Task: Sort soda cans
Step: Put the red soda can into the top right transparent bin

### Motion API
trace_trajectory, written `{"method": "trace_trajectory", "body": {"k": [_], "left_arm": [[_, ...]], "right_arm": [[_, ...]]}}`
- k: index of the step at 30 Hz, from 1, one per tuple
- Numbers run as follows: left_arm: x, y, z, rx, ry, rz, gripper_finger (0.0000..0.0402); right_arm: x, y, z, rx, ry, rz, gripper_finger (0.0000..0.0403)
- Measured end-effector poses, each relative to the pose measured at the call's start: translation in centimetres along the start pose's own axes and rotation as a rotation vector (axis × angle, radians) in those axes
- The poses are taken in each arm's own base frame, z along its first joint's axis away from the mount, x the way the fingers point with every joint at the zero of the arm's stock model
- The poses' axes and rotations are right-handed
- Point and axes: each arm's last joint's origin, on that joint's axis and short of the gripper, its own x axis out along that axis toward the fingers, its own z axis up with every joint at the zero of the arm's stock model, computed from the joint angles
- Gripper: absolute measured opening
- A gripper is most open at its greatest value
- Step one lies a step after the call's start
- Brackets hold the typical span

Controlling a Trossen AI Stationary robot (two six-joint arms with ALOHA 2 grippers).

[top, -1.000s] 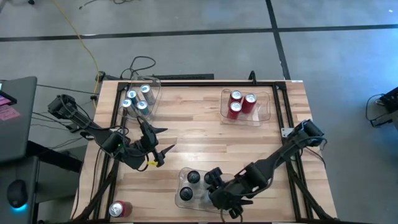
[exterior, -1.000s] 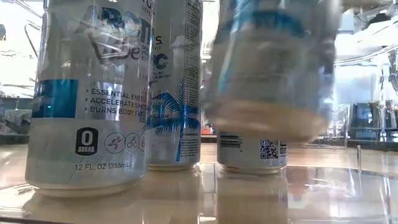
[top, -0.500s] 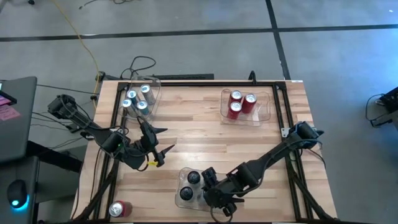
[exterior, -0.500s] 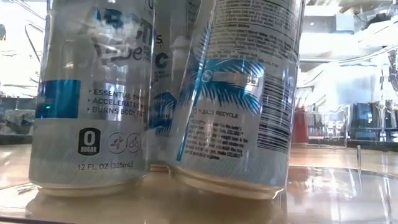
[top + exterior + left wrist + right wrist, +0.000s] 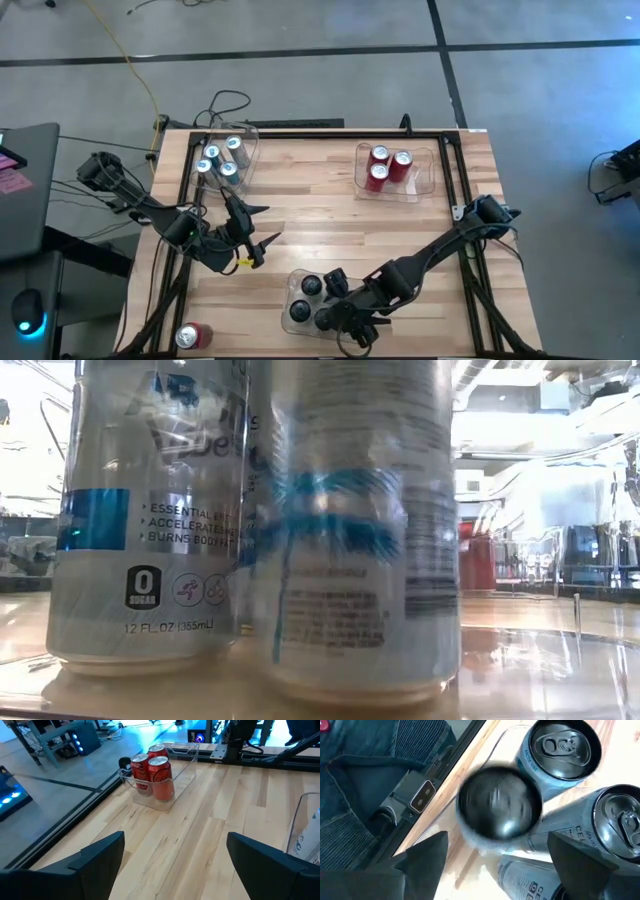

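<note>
At lower centre of the overhead view, the right pincer (image 5: 335, 316) hangs spread over the bin (image 5: 286, 322), a dark can (image 5: 499, 805) loose beneath; next, probably, the spread left pincer (image 5: 268, 226) fetches the stray red can (image 5: 192, 335), lower left.

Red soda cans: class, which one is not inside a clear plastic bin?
The red soda can lying at the table's near-left corner. The other three red cans stand together in the far-right clear plastic bin.

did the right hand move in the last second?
Yes. In the high view the right hand has shifted toward the table's left side, deeper over the front bin of dark cans.
</note>
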Motion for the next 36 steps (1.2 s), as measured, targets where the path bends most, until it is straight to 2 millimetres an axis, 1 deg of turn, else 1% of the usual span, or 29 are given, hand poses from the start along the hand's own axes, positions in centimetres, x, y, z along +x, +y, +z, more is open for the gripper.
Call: {"method": "trace_trajectory", "body": {"k": [4, 7, 9, 12, 15, 19, 23, 27, 31, 34, 36], "left_arm": [[0.0, 0.0, 0.0, -0.001, 0.0, 0.0, 0.0347], [0.0, 0.0, 0.0, -0.001, 0.0, 0.0, 0.0347], [0.0, 0.0, 0.0, 0.0, 0.0, 0.0, 0.0347], [0.0, 0.0, 0.0, 0.03, -0.002, -0.001, 0.0347], [-0.7, -0.3, -0.1, 0.073, -0.007, -0.031, 0.0347], [-2.5, -0.7, -0.2, 0.077, 0.014, -0.184, 0.0347], [-4.4, -1.7, -1.1, 0.085, 0.122, -0.443, 0.0347], [-6.6, -2.6, -2.2, 0.087, 0.244, -0.666, 0.0347], [-8.3, -3.0, -3.1, 0.034, 0.393, -0.795, 0.0347], [-9.4, -3.2, -3.6, -0.044, 0.536, -0.886, 0.0347], [-10.0, -3.3, -3.9, -0.103, 0.656, -0.943, 0.0347]], "right_arm": [[0.0, -0.1, 0.0, -0.009, 0.001, -0.003, 0.037], [-0.5, -0.2, 0.5, -0.019, -0.007, -0.005, 0.0373], [-1.1, -0.1, 0.9, -0.032, -0.017, -0.003, 0.0373], [-2.4, 0.3, 1.4, -0.047, 0.015, 0.003, 0.037], [-3.6, 0.8, 1.7, -0.022, 0.046, 0.011, 0.0364], [-5.3, 1.2, 1.6, 0.03, 0.087, -0.029, 0.0355], [-7.8, 1.2, 1.1, 0.074, 0.088, -0.134, 0.0346], [-10.8, 1.3, 1.0, 0.118, 0.026, -0.24, 0.0336], [-13.5, 1.9, 0.6, 0.154, -0.062, -0.352, 0.033], [-14.5, 2.4, 0.0, 0.17, -0.104, -0.464, 0.0329], [-14.5, 2.6, -0.6, 0.182, -0.115, -0.528, 0.0329]]}}
